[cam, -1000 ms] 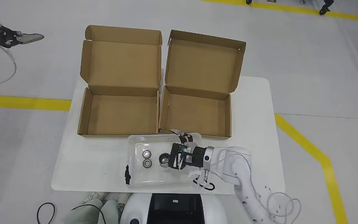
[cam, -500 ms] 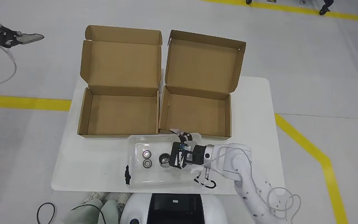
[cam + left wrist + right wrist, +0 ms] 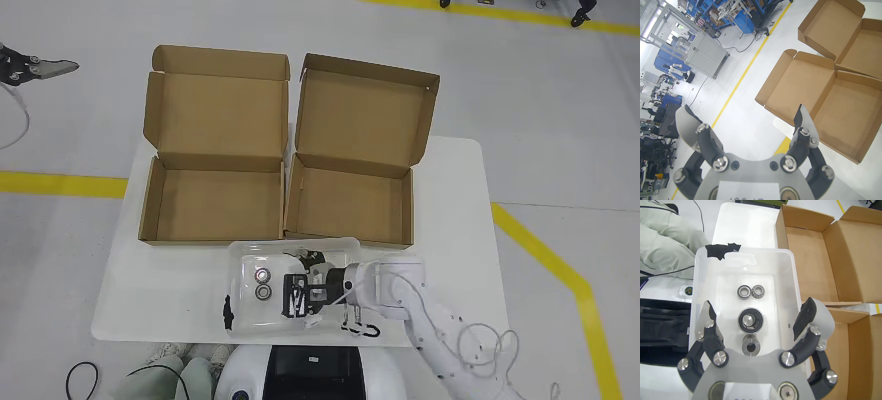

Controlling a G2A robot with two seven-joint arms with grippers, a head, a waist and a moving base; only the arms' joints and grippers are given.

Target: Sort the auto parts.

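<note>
A clear plastic bin (image 3: pixel 340 246) (image 3: pixel 793 275) at the table's near edge holds the parts. Two small tapered bearings (image 3: pixel 743 292) (image 3: pixel 758 291) lie side by side, also visible from above (image 3: pixel 263 282). Nearer my wrist are a large black-rimmed bearing (image 3: pixel 751 320) and a steel sleeve (image 3: pixel 750 344). My right gripper (image 3: pixel 758 311) (image 3: pixel 297 296) hangs open above the bin, its fingers to either side of the large bearing and not touching it. My left gripper (image 3: pixel 743 111) (image 3: pixel 50 68) is open and empty, high over the floor, left of the table.
Two open cardboard boxes, left (image 3: pixel 212 205) (image 3: pixel 846 111) and right (image 3: pixel 350 205) (image 3: pixel 810 262), stand side by side behind the bin with their lids folded back. Black tape (image 3: pixel 721 250) marks the bin's left end. White tabletop (image 3: pixel 455 220) lies bare to the right.
My right gripper has moved left along the bin and now covers the large bearing in the top view. The left gripper, boxes and small bearings have not moved.
</note>
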